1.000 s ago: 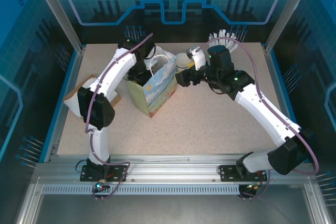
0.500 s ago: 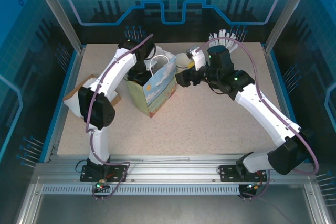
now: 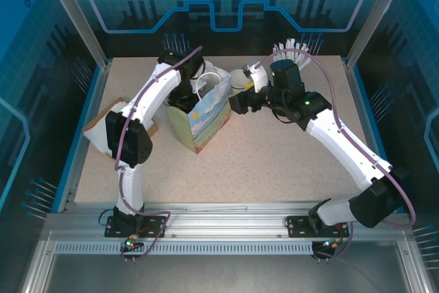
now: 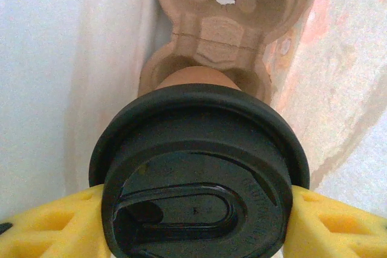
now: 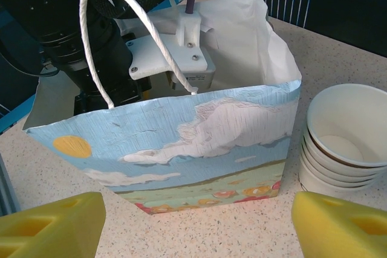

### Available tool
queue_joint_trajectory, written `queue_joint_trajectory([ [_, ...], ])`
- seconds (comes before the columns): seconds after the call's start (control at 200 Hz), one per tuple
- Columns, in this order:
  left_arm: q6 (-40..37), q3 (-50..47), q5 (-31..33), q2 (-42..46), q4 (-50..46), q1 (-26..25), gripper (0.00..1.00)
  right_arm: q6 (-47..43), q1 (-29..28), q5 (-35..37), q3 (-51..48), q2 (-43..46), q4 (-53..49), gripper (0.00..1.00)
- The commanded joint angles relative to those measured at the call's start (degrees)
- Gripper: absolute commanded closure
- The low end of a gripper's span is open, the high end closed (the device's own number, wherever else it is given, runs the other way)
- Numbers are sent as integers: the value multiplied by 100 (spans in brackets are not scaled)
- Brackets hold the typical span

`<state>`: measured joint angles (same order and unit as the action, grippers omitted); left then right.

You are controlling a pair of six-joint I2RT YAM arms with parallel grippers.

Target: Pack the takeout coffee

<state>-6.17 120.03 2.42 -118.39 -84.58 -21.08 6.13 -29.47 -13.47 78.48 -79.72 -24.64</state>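
The takeout coffee [image 4: 199, 173], a brown cup under a black lid, hangs inside the paper bag [image 3: 206, 118] with my left gripper [image 4: 196, 222] shut on the lid's sides by its yellow fingers [image 4: 48, 228]. Below the cup, a cardboard cup carrier [image 4: 230, 22] lies on the bag's bottom. In the top view the left gripper [image 3: 184, 94] reaches down into the bag's open mouth. My right gripper [image 3: 235, 103] hovers open just right of the bag, high over the table, with the painted bag wall [image 5: 199, 143] in front of it and nothing between its fingers.
A stack of white paper cups [image 5: 344, 143] stands right beside the bag, close to the right gripper. The bag's white rope handle [image 5: 97, 40] sticks up. A brown cardboard piece [image 3: 103, 118] lies at the table's left edge, and white items [image 3: 291, 49] sit at the back.
The left arm has shifted slightly at the bag's mouth, still holding the coffee. The right arm and bag have not visibly moved.
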Motion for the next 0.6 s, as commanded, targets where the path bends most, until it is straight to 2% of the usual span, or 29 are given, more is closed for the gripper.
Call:
queue_joint_trajectory([
  [0.0, -54, -106, 65, -132, 51, -25, 62, -11, -83, 26, 167, -71, -102, 18],
  [0.595, -59, -492, -2, -227, 350, -25, 62, 2, -122, 64, 117, -122, -102, 17],
])
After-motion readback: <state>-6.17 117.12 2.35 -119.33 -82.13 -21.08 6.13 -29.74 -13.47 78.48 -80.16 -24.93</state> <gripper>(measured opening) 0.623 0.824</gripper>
